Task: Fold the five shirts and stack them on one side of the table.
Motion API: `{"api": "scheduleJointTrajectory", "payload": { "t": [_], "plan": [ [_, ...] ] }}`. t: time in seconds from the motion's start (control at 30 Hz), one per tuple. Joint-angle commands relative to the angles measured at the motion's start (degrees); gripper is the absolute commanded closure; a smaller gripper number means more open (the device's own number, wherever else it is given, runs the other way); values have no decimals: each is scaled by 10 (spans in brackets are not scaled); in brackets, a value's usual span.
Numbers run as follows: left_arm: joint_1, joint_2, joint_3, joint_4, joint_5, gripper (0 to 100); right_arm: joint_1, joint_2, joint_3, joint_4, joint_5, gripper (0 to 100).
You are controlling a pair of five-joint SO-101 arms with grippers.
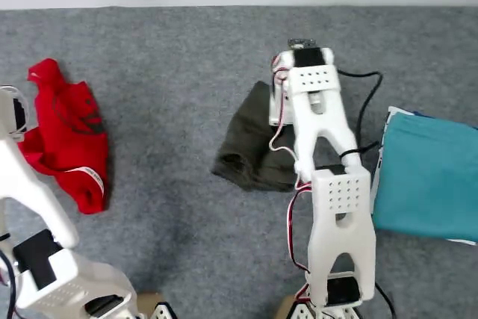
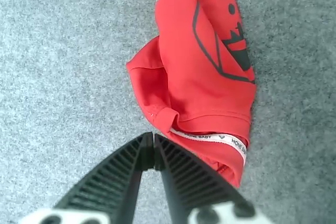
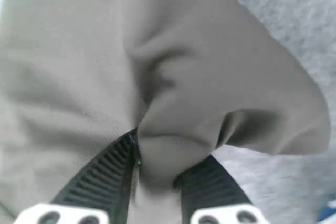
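Observation:
A crumpled red shirt (image 1: pixel 67 136) with a dark face print lies at the table's left. My left gripper (image 2: pixel 153 141) is shut, its tips well above the table, to the left of the red shirt with its white printed band; they pinch no cloth. A dark olive shirt (image 1: pixel 250 147) lies bunched in the middle of the table. My right gripper (image 3: pixel 157 169) is shut on a fold of the olive shirt (image 3: pixel 105 66), and the right arm (image 1: pixel 328 140) stretches over it. A folded teal shirt (image 1: pixel 429 177) lies at the right edge.
Grey carpet-like cloth (image 1: pixel 172 72) covers the table. The left arm (image 1: pixel 30 184) rises along the left edge. A white layer (image 1: pixel 379 169) peeks out under the teal shirt. Bare table lies between the red and olive shirts.

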Motion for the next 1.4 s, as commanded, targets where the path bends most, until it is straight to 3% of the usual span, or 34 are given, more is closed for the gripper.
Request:
{"api": "scheduleJointTrajectory", "payload": {
  "t": [0.0, 0.37, 0.6, 0.73, 0.9, 1.27, 1.37],
  "plan": [
    [2, -33, -3, 11, 0, 994, 19, -124, 26, 28, 82, 989],
    [0, -33, -3, 11, 0, 994, 48, -537, 316, 27, 222, 989],
    [4, -33, -3, 11, 0, 994, 198, -685, 430, 25, 353, 989],
    [4, -33, -3, 11, 0, 994, 284, -692, 440, 20, 432, 988],
    [4, -33, -3, 11, 0, 994, 354, -684, 445, -58, 472, 988],
    [4, -33, -3, 11, 0, 994, 419, -536, 455, -211, 502, 987],
    [4, -33, -3, 11, 0, 994, 429, -480, 453, -249, 512, 916]
  ]
}}
